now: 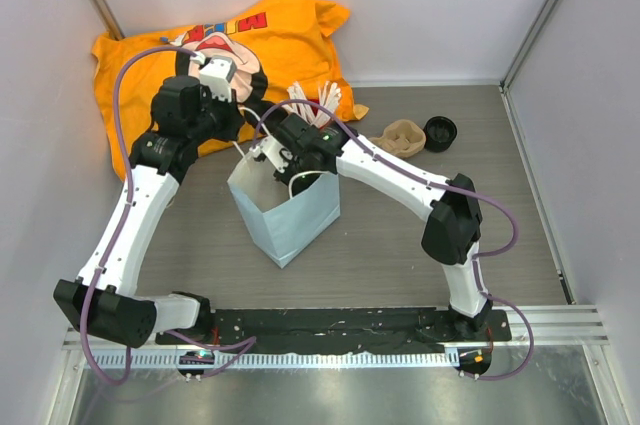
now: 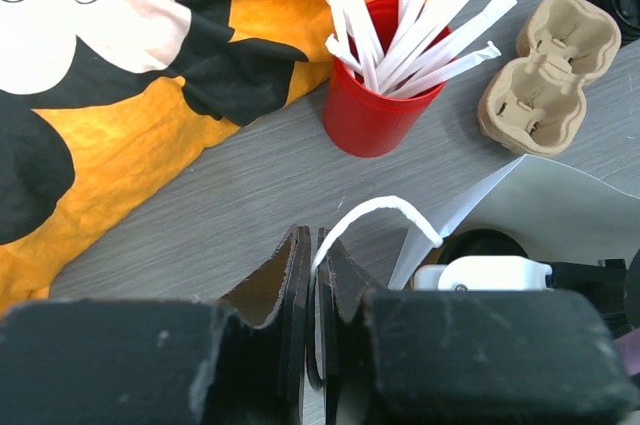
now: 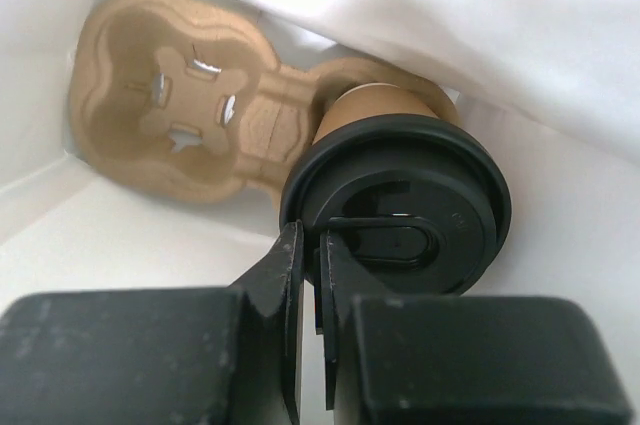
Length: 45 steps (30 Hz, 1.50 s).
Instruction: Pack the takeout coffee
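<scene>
The coffee (image 3: 375, 105) stands inside the white bag (image 1: 290, 220), seated in one end of a brown carrier (image 3: 170, 115) on the bag's floor, black lid (image 3: 440, 185) up. The right gripper (image 3: 312, 275), down in the bag, has its fingers almost shut, pinching the lid's near rim. The left gripper (image 2: 315, 290), at the bag's far left edge, is nearly closed on the bag's white handle (image 2: 385, 207)

Grey wood-grain table (image 1: 400, 255), plain white walls (image 1: 420, 5)
</scene>
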{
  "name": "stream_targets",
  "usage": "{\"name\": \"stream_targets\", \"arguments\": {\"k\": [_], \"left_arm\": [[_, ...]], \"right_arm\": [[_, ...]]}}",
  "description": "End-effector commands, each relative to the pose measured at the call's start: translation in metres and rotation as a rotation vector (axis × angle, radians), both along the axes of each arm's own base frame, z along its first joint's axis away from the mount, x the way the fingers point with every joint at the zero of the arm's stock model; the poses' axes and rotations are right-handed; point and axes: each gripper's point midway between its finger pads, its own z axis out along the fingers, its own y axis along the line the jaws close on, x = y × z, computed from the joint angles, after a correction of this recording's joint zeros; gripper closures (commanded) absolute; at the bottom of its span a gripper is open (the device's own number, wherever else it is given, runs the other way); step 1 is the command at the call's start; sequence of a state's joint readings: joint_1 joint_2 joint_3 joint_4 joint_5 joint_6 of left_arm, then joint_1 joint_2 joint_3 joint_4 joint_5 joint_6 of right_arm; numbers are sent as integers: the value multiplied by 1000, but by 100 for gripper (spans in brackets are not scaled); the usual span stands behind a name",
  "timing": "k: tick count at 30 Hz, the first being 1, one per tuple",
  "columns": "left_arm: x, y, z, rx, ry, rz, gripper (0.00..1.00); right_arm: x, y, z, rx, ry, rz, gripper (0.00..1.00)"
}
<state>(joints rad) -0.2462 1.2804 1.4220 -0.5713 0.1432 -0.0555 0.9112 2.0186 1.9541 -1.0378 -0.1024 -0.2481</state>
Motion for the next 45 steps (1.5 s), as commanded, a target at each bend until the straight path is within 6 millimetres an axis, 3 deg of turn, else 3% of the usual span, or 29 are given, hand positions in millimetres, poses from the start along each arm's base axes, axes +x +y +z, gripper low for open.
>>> {"name": "stream_targets", "arguments": {"k": [1,11,21,45], "left_arm": [[4,-5,35,-53,-103,-15,89],[7,7,41,-30,-125,55,91],[6,4,39,-44,-115,40,92],[5,2,41,-56,-112,33,92]], "right_arm": [[-7,-3,39,55,-58,34,99],[-8,-13,28,-6,-50,35,99],[-4,-16,13,-56,-46,33,99],[-7,-15,7,-72,-17,43,99]]}}
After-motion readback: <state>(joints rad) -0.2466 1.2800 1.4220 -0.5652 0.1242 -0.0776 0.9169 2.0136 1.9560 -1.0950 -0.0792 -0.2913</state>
